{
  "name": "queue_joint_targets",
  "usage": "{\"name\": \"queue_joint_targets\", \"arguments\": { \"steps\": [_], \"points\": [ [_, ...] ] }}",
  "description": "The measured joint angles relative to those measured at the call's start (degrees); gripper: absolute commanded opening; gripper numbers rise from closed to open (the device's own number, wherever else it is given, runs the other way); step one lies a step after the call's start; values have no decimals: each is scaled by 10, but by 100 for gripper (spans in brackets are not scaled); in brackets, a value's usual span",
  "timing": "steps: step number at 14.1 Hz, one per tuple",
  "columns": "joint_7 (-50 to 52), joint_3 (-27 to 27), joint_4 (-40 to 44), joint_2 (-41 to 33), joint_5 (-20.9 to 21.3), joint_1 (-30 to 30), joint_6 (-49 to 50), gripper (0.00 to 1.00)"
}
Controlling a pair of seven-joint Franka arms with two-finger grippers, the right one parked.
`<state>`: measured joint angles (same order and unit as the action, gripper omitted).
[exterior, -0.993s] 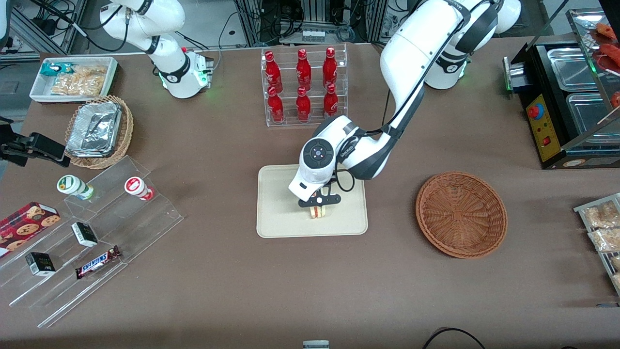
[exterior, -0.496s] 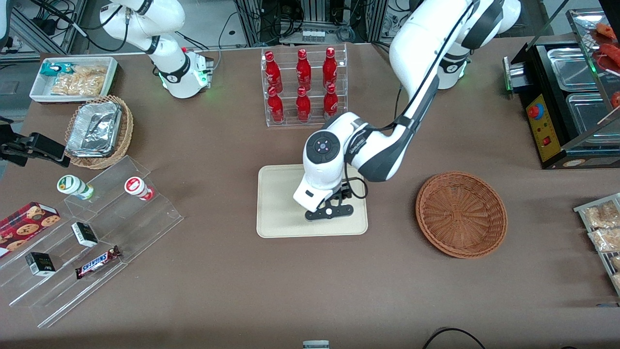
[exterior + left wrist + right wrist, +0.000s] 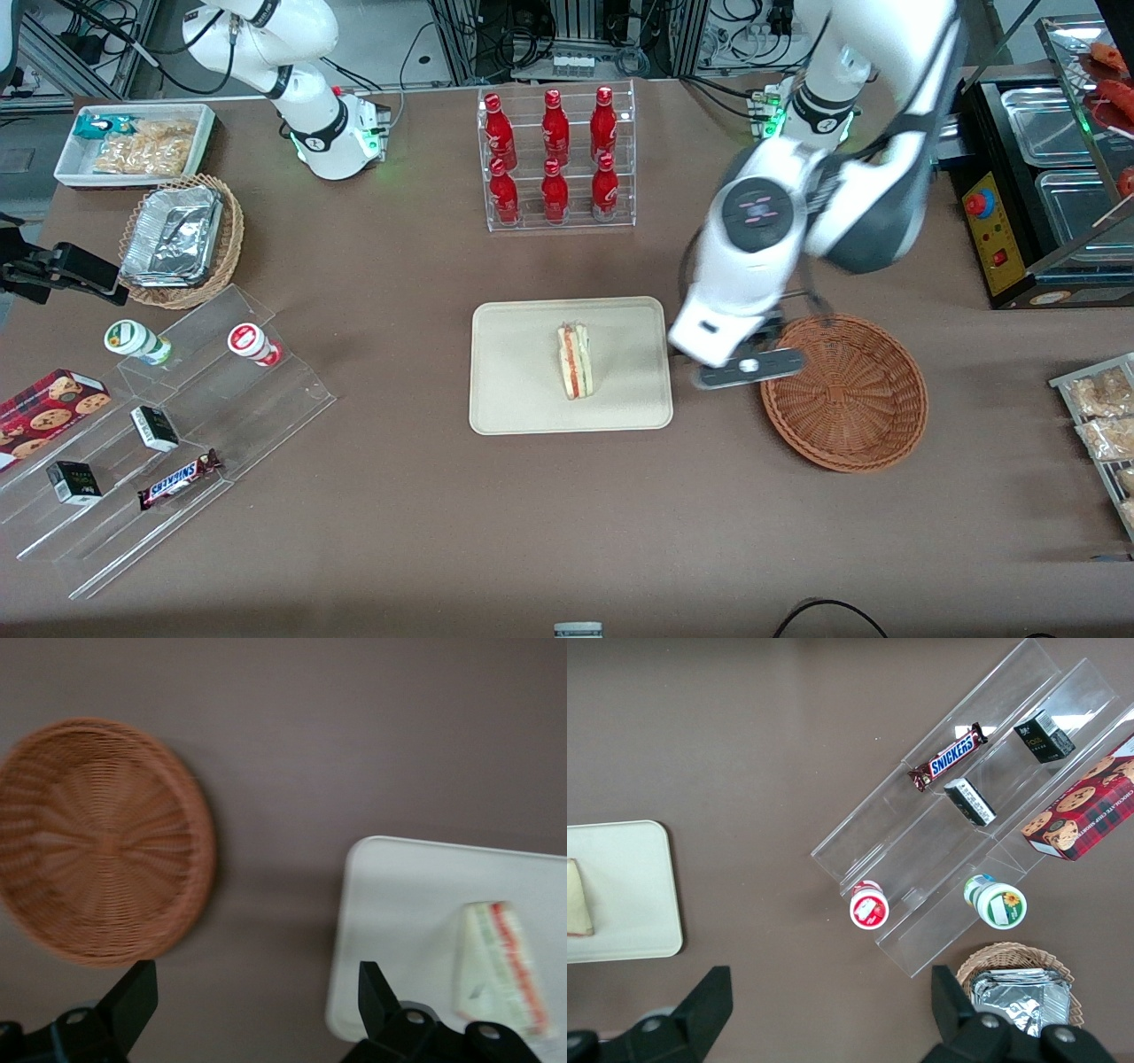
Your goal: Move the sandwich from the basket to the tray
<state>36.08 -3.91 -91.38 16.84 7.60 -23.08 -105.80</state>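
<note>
The sandwich [image 3: 575, 361], a pale wedge with red and green filling, lies on the cream-beige tray [image 3: 514, 399] near its middle. It also shows in the left wrist view [image 3: 500, 966] on the tray [image 3: 390, 904]. The reddish-brown wicker basket [image 3: 843, 390] is empty, toward the working arm's end of the table; it also shows in the left wrist view [image 3: 102, 842]. My left gripper [image 3: 749, 370] is open and empty, raised above the table between the tray and the basket; in its own view [image 3: 257, 992] bare brown table lies between the fingers.
A clear rack of red bottles [image 3: 555, 155] stands farther from the camera than the tray. Clear stepped shelves with snacks [image 3: 168, 425], a small basket of foil trays [image 3: 177, 235] and a white bin [image 3: 133, 146] lie toward the parked arm's end. A black food warmer [image 3: 1036, 177] stands at the working arm's end.
The gripper let go of the sandwich, leaving it on the tray, then rose and swung away toward the basket. The sandwich now lies uncovered.
</note>
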Motion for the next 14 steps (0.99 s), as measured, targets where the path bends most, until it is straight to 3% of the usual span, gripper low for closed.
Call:
{"name": "queue_joint_targets", "arguments": {
  "steps": [7, 11, 14],
  "points": [
    [-199, 2, -32, -132, -30, 143, 175, 100],
    [-206, 3, 5, -156, -29, 154, 269, 100],
    [-210, 7, 17, -160, -30, 154, 279, 100]
  ]
}}
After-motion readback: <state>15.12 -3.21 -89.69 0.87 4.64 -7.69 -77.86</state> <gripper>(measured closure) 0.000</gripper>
